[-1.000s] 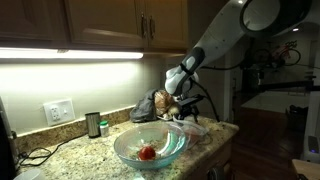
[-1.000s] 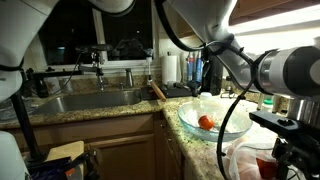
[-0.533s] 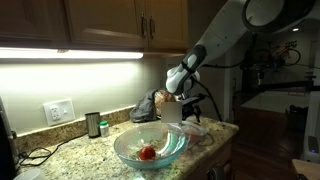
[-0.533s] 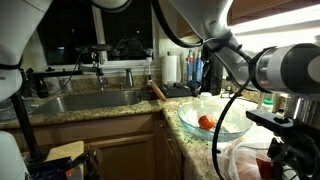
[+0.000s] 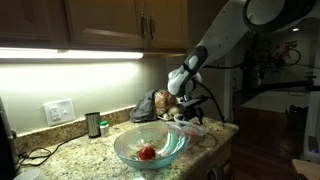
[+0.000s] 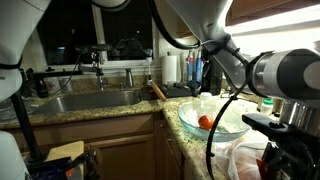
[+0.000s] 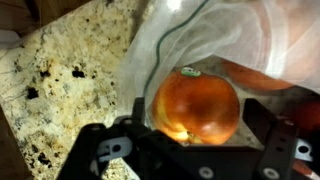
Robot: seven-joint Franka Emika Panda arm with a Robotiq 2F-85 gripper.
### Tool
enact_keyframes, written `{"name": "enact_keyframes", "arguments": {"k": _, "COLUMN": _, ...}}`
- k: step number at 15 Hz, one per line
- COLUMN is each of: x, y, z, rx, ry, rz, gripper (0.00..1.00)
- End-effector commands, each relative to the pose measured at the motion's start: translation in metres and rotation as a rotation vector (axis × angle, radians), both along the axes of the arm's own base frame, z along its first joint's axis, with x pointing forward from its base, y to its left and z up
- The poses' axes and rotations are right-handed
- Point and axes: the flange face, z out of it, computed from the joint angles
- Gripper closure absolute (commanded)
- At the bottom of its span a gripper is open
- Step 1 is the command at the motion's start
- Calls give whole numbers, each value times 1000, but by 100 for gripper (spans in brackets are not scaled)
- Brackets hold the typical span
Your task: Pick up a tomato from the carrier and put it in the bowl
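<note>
In the wrist view a round orange-red tomato [image 7: 195, 105] lies in the clear plastic carrier [image 7: 165, 40], lit from above. My gripper [image 7: 198, 128] is open, and its dark fingers [image 7: 262, 122] stand on either side of this tomato without pressing it. In an exterior view the gripper [image 5: 187, 112] hangs low over the carrier [image 5: 193, 126] at the counter's right end. The wide glass bowl [image 5: 121, 146] stands nearer on the counter with a red tomato [image 5: 147, 153] inside. This bowl [image 6: 186, 111] and its tomato [image 6: 205, 122] also show in an exterior view.
A dark lumpy bag [image 5: 150, 104] sits just behind the carrier. A small dark jar [image 5: 93, 124] and a wall outlet [image 5: 58, 111] are at the back left. A sink [image 6: 90, 100] lies beyond the bowl. Camera stands [image 6: 285, 130] crowd the counter edge.
The gripper has shifted only slightly over the carrier. Its jaws stay open, and the tomato in the bowl has not moved.
</note>
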Motion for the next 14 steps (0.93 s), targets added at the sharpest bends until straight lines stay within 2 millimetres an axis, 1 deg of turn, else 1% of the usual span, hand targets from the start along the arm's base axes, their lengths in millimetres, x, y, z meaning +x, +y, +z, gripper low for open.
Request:
{"name": "enact_keyframes", "arguments": {"k": 1, "x": -15, "y": 1, "z": 8, "rx": 27, "ry": 9, "rz": 4, "gripper": 0}}
{"name": "enact_keyframes", "arguments": {"k": 7, "x": -13, "y": 1, "z": 7, "rx": 25, "ry": 10, "rz": 7, "gripper": 0}}
{"name": "enact_keyframes", "arguments": {"k": 8, "x": -13, "y": 1, "z": 7, "rx": 24, "ry": 10, "rz": 7, "gripper": 7}}
{"name": "enact_keyframes", "arguments": {"k": 9, "x": -13, "y": 0, "z": 7, "rx": 23, "ry": 10, "rz": 8, "gripper": 23}}
{"name": "enact_keyframes", "arguments": {"k": 11, "x": -12, "y": 1, "z": 7, "rx": 20, "ry": 10, "rz": 9, "gripper": 41}}
{"name": "enact_keyframes", "arguments": {"k": 12, "x": -12, "y": 1, "z": 8, "rx": 20, "ry": 9, "rz": 9, "gripper": 44}}
{"name": "enact_keyframes", "arguments": {"k": 14, "x": -12, "y": 1, "z": 8, "rx": 19, "ry": 9, "rz": 8, "gripper": 44}}
